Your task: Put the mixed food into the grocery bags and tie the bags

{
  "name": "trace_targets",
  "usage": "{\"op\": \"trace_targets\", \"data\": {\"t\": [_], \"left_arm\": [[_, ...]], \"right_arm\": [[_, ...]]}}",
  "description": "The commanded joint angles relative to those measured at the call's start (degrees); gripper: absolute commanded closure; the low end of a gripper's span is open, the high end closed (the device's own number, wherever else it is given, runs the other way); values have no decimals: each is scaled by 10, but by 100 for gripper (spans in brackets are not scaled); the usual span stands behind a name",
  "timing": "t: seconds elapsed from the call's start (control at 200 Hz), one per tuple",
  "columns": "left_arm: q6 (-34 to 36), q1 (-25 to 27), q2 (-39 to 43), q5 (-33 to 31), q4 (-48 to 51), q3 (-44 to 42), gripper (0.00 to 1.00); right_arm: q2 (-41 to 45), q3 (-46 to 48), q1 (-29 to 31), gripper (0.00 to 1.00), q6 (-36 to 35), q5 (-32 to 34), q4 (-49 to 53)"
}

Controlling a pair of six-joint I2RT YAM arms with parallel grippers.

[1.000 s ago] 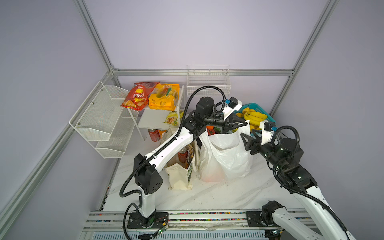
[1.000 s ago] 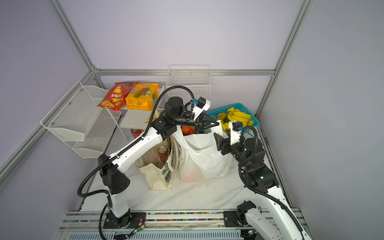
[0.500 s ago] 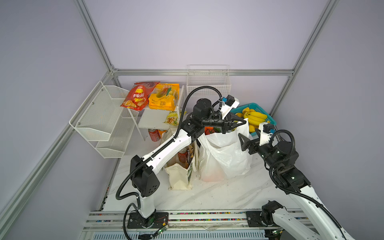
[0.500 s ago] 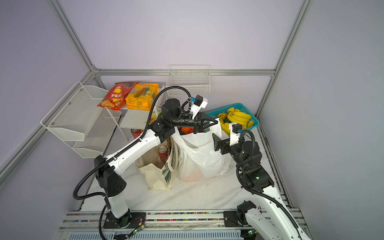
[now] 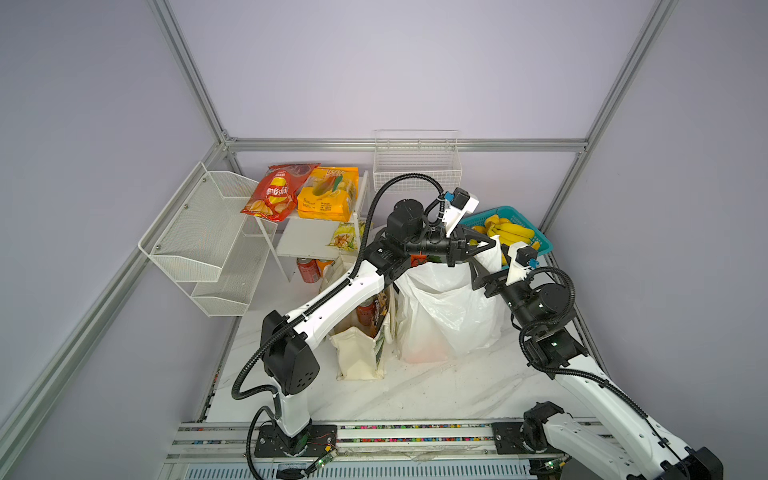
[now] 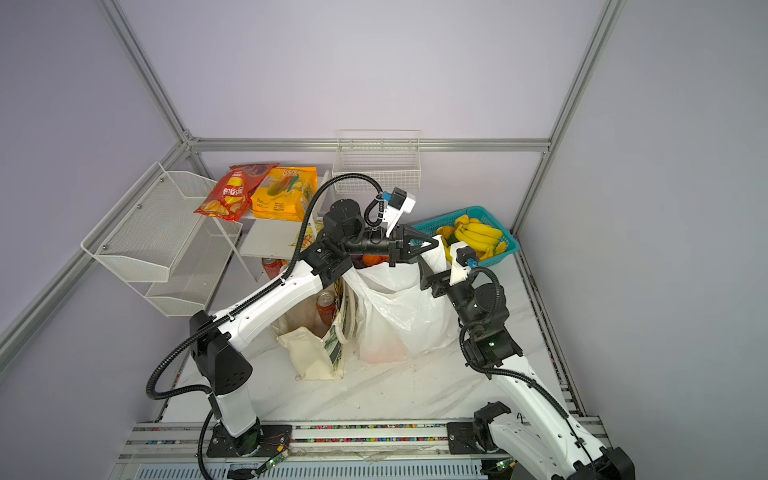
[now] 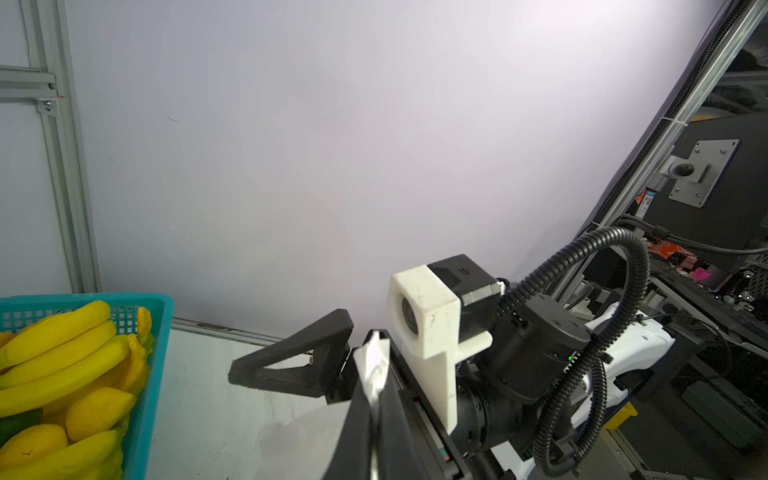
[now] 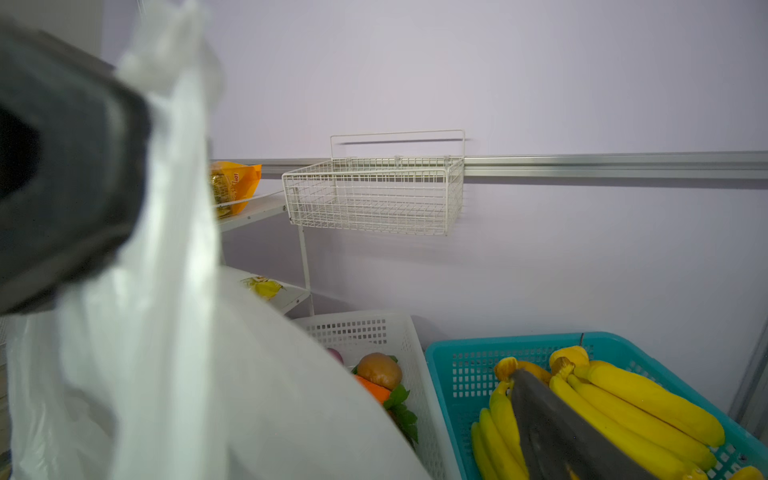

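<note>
The thin translucent white plastic carrier bag point(image 5: 444, 307) stands upright near the middle of the white marble worktop point(image 5: 415, 395), long axis vertical and mouth facing up. One loop handle point(image 6: 432, 253) is drawn into a taut strip that slants up towards the back right corner. Just beside it, on the side towards the left edge, the cream canvas tote point(image 5: 357, 353) also stands upright. Its open mouth faces up, its longer side runs front to back, and a reddish-brown drink can point(image 6: 326, 305) stands inside. The left arm rises from the front edge, bends at the elbow and stretches diagonally over the tote. Its wrist is level, and the left gripper point(image 5: 492, 242) points towards the right edge with its fingers pressed together on the handle strip. The right arm comes up from the front right corner, with the right gripper point(image 5: 484, 270) aimed up and back at the same handle. Its jaws are spread wide, and the strip hangs close by one finger point(image 8: 62, 166); I cannot tell whether they touch. A teal plastic basket point(image 5: 540, 245) of yellow bananas point(image 5: 509, 228) sits in the back right corner.
</note>
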State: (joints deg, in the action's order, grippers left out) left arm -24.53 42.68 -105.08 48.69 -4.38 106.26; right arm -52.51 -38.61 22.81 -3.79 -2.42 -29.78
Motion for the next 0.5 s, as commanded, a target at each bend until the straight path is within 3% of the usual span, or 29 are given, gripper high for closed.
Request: {"op": "trace_targets", "data": {"t": [0.0,0.1,0.27,0.495], "left_arm": [[-26,4,37,-8,-25,-26,100],[-35,3,41,-16,-19,-34,100],[-40,3,56,-46,-6,-47,100],[-49,3,57,-66,4,-44,100]], "right_arm": [[-25,1,2,4,-8,22,-92],[-49,12,3,8,11,51,-117],[-49,71,3,26,72,193,-82],[-16,155,6,33,105,184,-50]]}}
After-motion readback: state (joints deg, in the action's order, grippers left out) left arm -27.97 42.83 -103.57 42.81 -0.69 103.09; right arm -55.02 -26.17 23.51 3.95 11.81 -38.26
